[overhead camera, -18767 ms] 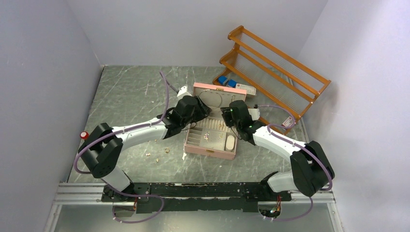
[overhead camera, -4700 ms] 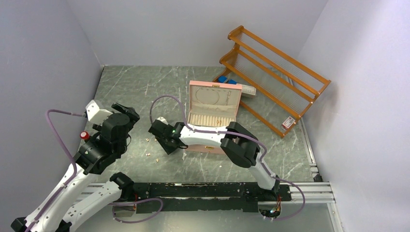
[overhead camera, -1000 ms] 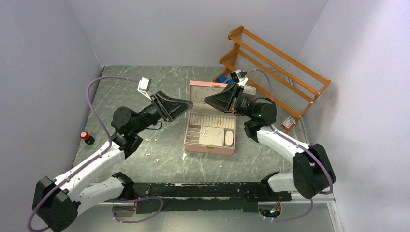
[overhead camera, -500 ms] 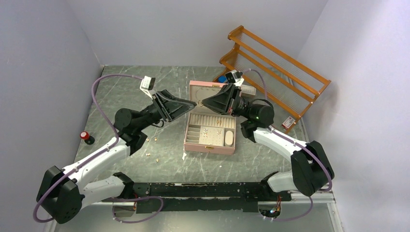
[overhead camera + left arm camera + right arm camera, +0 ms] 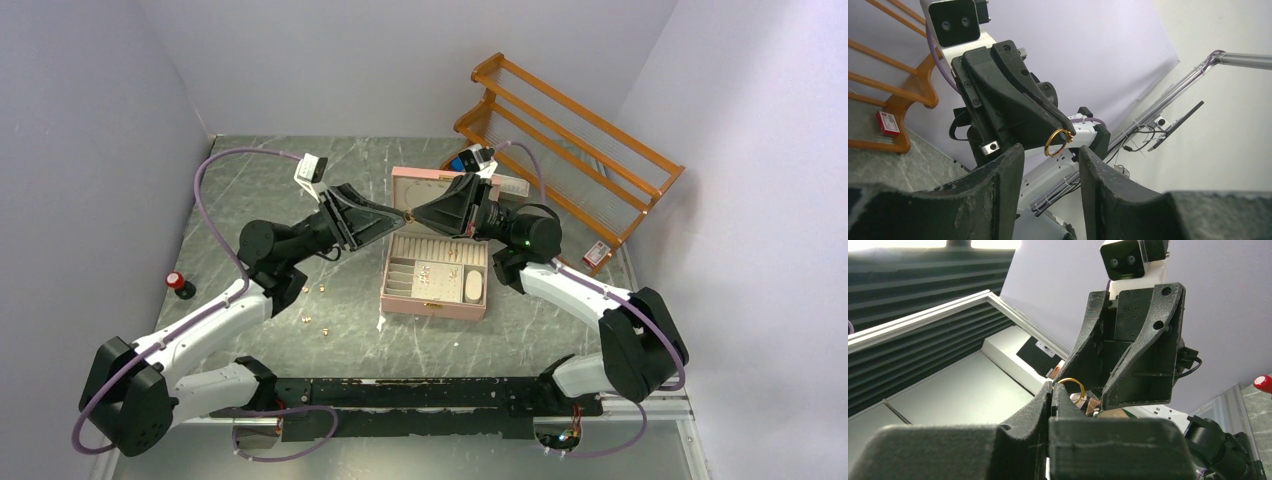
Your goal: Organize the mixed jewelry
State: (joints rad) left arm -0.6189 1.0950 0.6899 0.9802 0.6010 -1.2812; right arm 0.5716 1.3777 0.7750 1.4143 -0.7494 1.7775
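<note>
Jewelry bits (image 5: 441, 274) are lying in open pink box (image 5: 431, 308); above box, gold ring (image 5: 1058, 142) is hanging pinched by R gripper (image 5: 1068, 133), between L gripper's (image 5: 1050, 149) spread fingers.

No legible text, number, brand mark or sign appears in any view.

Items carrying print that cannot be read:
- Small red box (image 5: 887, 123) on the bottom shelf of the wooden rack (image 5: 912, 95). It has a white label, and the print is too small to resolve. The same box shows in the top view, equally unreadable.
- White card (image 5: 513, 185) on the bench (image 5: 270, 190), at the foot of the rack. It has faint coloured marks, and no characters can be made out.
</note>
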